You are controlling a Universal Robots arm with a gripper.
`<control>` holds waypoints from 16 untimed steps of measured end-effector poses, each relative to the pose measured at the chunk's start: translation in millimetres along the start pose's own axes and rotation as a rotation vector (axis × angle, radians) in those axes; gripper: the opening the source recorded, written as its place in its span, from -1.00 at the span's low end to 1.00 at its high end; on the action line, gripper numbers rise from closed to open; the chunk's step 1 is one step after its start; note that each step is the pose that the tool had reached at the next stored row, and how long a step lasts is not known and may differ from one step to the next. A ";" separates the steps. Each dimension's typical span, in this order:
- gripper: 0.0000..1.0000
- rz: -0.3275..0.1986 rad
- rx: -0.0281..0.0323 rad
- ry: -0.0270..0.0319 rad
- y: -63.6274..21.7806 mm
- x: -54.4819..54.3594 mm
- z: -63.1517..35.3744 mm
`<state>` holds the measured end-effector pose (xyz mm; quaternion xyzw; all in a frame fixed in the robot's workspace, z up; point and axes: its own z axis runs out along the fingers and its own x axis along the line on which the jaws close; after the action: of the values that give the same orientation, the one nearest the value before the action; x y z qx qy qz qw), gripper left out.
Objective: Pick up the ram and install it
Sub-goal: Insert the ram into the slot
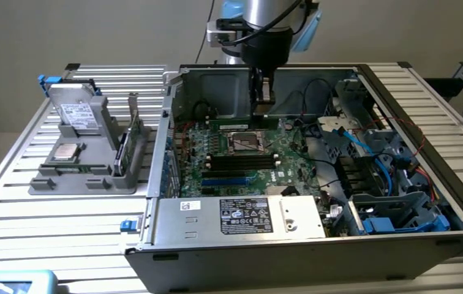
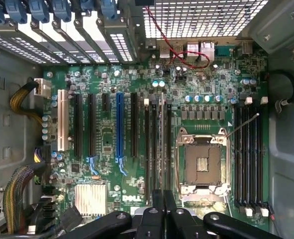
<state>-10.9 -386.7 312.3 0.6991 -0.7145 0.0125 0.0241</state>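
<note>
1. Exterior view: the dark metal fingers (image 1: pixel 261 101) were clamped on the slim green circuit-board ram stick (image 1: pixel 233 123), low inside the open grey computer case (image 1: pixel 215 245).
2. Wrist view: the stick's thin edge (image 2: pixel 161 144) ran along the long black slots (image 2: pixel 149 149). Looked like the install step to me. Seating it would need square alignment.

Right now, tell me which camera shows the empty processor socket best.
The wrist view: it looks straight down on the processor socket, so its metal frame and bare contact field show plainly. The exterior view shows the socket smaller and at a slant, inside the open computer case.
</note>
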 end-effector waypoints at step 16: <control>-0.76 0.000 0.0000 0.0003 -0.7 -1.4 26.9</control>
<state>-10.6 -386.7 285.4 0.6990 -0.7146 0.0126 0.0242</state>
